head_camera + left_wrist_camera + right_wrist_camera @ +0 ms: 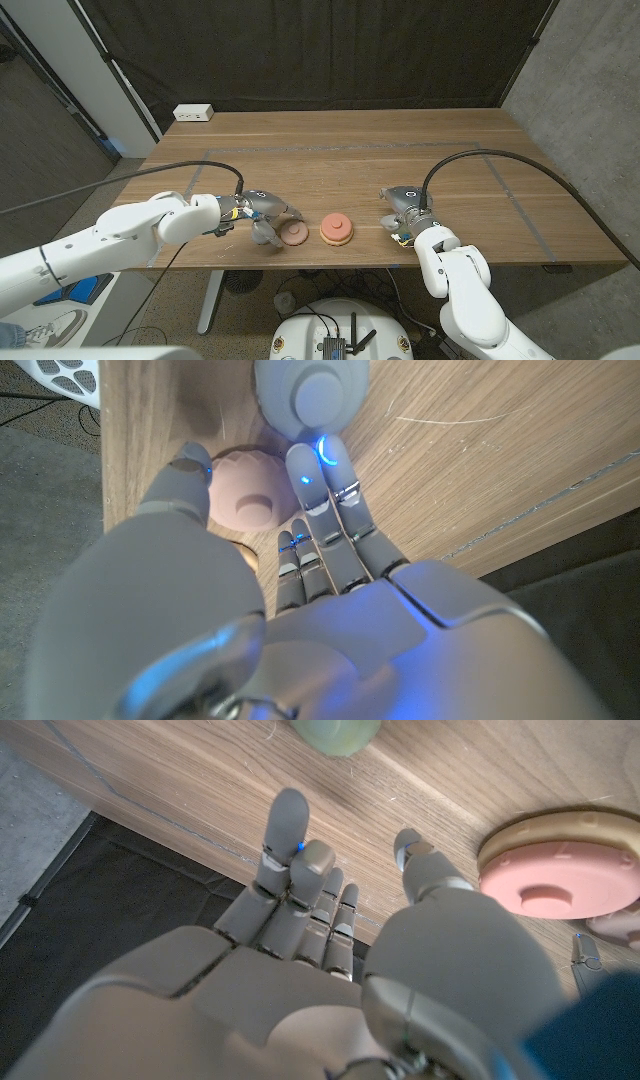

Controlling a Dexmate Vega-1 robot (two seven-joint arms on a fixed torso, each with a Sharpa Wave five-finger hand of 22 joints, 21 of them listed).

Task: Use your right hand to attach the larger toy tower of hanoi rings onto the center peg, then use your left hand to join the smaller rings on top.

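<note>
The larger rings (336,229) sit stacked near the table's front edge: pink on a tan ring (555,870). Just left of them the smaller pink ring piece (293,234) lies on the table. My left hand (262,212) reaches over it from the left. In the left wrist view, that hand (330,590) has its thumb on one side of the small piece (245,500) and its fingers on the other. Whether they grip it is unclear. My right hand (405,208) stands right of the tower, apart from it, its fingers (300,870) partly curled and holding nothing.
The wooden table (400,150) stretches bare behind the toys. A white power strip (193,113) lies at its far left corner. A grey rounded thing (310,390) lies under my left hand, and a green rounded thing (335,732) under my right one.
</note>
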